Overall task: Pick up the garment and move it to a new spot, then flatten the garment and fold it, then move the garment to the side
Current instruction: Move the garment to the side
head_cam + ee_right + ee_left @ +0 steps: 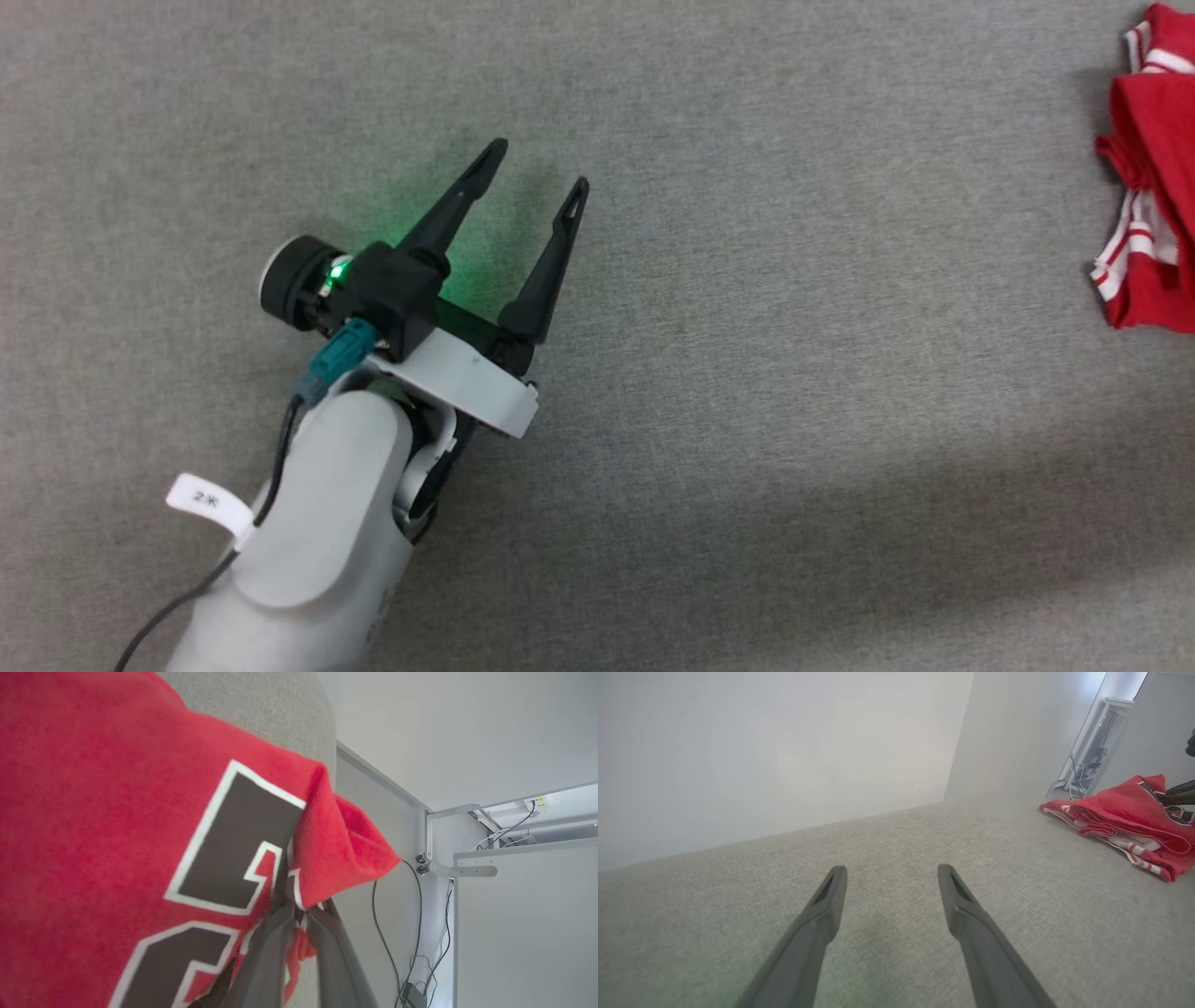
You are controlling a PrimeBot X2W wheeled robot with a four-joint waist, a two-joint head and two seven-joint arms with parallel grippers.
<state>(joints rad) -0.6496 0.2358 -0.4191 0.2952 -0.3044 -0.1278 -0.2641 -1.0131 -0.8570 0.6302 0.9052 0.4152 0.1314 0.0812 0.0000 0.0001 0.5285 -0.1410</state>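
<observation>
The garment [1153, 187], a bright red shirt with red-and-white striped trim, lies bunched at the right edge of the head view on the grey cloth surface. In the left wrist view the garment [1125, 812] rests at the far right. My left gripper [539, 166] stands open over bare cloth, far left of the shirt; in its own view the left gripper [892, 877] holds nothing. My right gripper [301, 912] is shut on a fold of the garment [117, 812], whose black white-outlined print shows close up. Its dark fingers [1178, 792] poke in at the shirt's far side.
The grey fabric surface [747, 420] spreads wide between my left gripper and the shirt. A pale wall [761, 751] rises behind it. A metal frame with dangling cables [420, 933] and a white desk stand past the surface's edge.
</observation>
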